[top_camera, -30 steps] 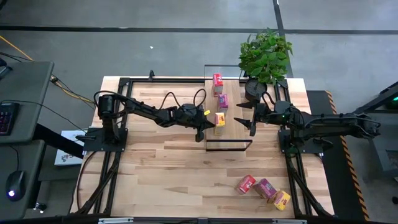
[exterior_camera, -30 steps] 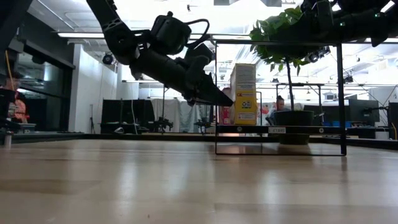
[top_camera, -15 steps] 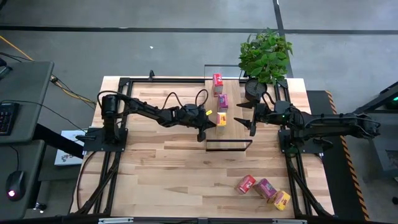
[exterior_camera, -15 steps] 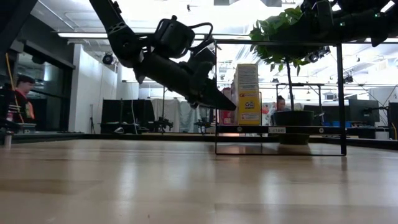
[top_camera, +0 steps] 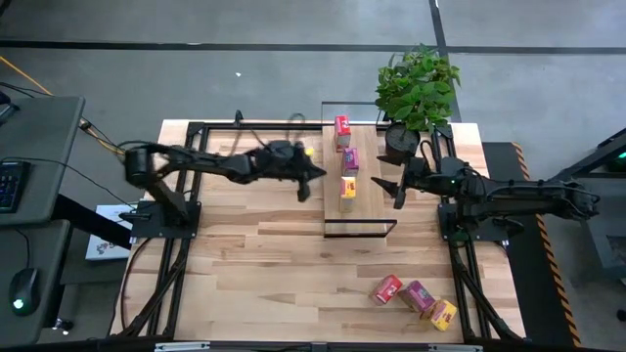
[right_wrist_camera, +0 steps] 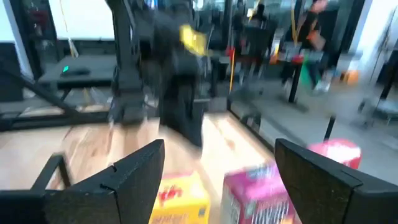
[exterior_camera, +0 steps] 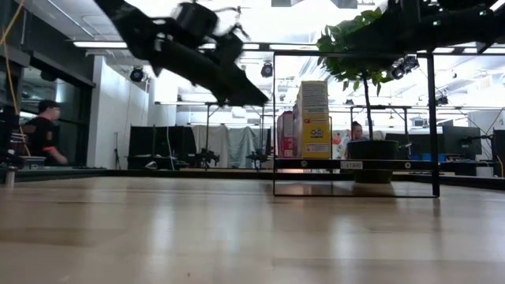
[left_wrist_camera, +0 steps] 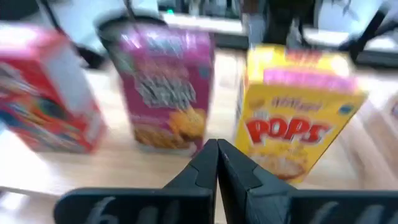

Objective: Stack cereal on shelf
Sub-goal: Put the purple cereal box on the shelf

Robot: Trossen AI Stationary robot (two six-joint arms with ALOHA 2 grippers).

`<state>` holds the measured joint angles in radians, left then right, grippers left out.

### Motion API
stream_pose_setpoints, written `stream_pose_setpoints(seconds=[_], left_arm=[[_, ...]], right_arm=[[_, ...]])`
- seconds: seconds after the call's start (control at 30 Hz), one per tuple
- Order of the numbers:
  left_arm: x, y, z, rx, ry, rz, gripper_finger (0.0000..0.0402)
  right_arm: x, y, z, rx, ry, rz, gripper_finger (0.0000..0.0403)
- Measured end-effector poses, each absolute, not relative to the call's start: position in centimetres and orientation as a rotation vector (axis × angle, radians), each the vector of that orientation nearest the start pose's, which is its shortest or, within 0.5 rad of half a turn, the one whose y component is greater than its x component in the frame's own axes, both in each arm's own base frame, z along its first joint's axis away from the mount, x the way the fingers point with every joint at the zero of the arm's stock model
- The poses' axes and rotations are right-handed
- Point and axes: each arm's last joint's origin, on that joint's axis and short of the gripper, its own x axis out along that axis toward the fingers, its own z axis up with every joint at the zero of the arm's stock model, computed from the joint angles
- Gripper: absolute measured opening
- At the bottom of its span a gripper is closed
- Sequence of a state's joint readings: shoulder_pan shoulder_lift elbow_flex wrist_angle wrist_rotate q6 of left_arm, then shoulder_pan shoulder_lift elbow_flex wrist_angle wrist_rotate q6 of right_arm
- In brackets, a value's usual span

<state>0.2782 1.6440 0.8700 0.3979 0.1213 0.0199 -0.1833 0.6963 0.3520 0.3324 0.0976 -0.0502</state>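
High view: I see the shelf (top_camera: 360,186) standing at the table's far centre, with 3 cereal boxes in a row on it — red box (top_camera: 342,126) farthest back, pink-purple box (top_camera: 349,160) in the middle, yellow box (top_camera: 347,188) nearest. 3 more lie on the table (top_camera: 245,274) near its front right corner: a second red box (top_camera: 386,289), a second pink-purple box (top_camera: 417,294), a second yellow box (top_camera: 442,314), close together. The left gripper (top_camera: 306,183) hangs just left of the shelf, clear of the boxes. The right gripper (top_camera: 391,188) waits just right of the shelf, beside the potted plant (top_camera: 418,90).

Low view: the left arm is raised above the table, left of the shelf frame; the boxes stand upright on the plank. A person (exterior_camera: 43,134) is in the room behind.

Left wrist view: the left gripper's fingers (left_wrist_camera: 231,168) are pressed together, holding nothing — all 3 shelf boxes stand ahead of them.

Right wrist view: the right gripper's fingers (right_wrist_camera: 134,175) are spread wide, empty; blurred, but the yellow and pink-purple boxes seem to lie between them, farther off.
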Motion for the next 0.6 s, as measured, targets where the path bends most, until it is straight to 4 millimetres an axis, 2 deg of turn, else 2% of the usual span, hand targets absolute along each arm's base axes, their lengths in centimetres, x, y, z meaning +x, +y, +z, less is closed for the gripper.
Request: stream_pose_setpoints(seconds=[0.1,0.23,0.3,0.4,0.6], left_arm=[[31.0,9.1,21.7,-0.043,0.243,0.173,0.0],[28.2,8.4,22.0,-0.068,0.072,0.18,0.0],[27.4,8.2,22.1,-0.071,0.008,0.178,0.0],[27.0,8.0,22.3,-0.093,-0.037,0.179,0.0],[27.2,7.8,22.7,-0.151,-0.057,0.166,0.0]], right_arm=[[15.6,-3.1,25.5,0.033,0.13,-0.266,0.0298],[14.9,-2.2,27.8,0.189,0.364,-0.233,0.0298],[14.8,-1.4,28.9,0.284,0.475,-0.193,0.0298],[14.7,-0.1,30.1,0.46,0.661,-0.165,0.0298],[14.8,3.7,30.0,0.864,1.148,-0.262,0.0298]])
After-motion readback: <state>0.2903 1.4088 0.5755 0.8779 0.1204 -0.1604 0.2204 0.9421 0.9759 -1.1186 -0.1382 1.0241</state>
